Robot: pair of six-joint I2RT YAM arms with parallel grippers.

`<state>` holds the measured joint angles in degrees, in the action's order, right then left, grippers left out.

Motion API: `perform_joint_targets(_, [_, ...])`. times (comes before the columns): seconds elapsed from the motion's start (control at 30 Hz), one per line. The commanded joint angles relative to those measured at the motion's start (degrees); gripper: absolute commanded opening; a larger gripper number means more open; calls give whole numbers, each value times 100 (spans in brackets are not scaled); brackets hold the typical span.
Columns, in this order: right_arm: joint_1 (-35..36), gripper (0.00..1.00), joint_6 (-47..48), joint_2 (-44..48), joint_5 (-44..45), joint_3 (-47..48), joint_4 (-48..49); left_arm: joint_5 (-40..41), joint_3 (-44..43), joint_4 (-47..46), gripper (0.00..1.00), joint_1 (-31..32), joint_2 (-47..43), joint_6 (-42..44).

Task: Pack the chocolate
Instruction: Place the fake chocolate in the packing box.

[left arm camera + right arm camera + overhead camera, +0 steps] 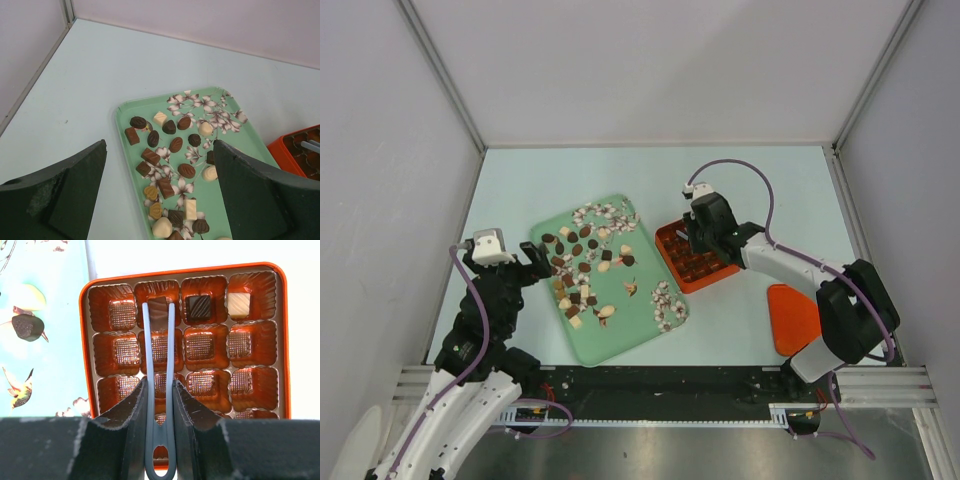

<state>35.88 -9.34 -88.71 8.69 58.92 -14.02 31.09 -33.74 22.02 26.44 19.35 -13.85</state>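
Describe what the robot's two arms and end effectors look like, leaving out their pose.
The left arm and right arm are black at the joints with pale grey links. A purple cable loops along each, and a small white camera block sits at each wrist. The left end effector and right end effector have dark, wedge-shaped fingers, slightly scuffed.

Tray sits mid-table. Chocolate is scattered on the tray. Box just right of tray. Two pieces in box cells, edge row, end away from tray. Third piece between tweezers, over a cell nearer tray. Lid farther right of tray than the box. Left gripper at tray's left edge, right gripper over box.
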Motion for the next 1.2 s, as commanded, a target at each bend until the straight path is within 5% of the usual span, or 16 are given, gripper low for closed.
perform_joint_targets(0.0, [-20,24,-41,204,63,-64,154,-42,7,-93,92,-60,7,137])
perform_joint_targets(0.67, [-19,39,-32,513,204,-73,251,-42,7,-84,91,-68,60,128])
perform_joint_targets(1.17, [700,25,46,1066,-7,-73,119,-24,7,-84,92,-68,51,119])
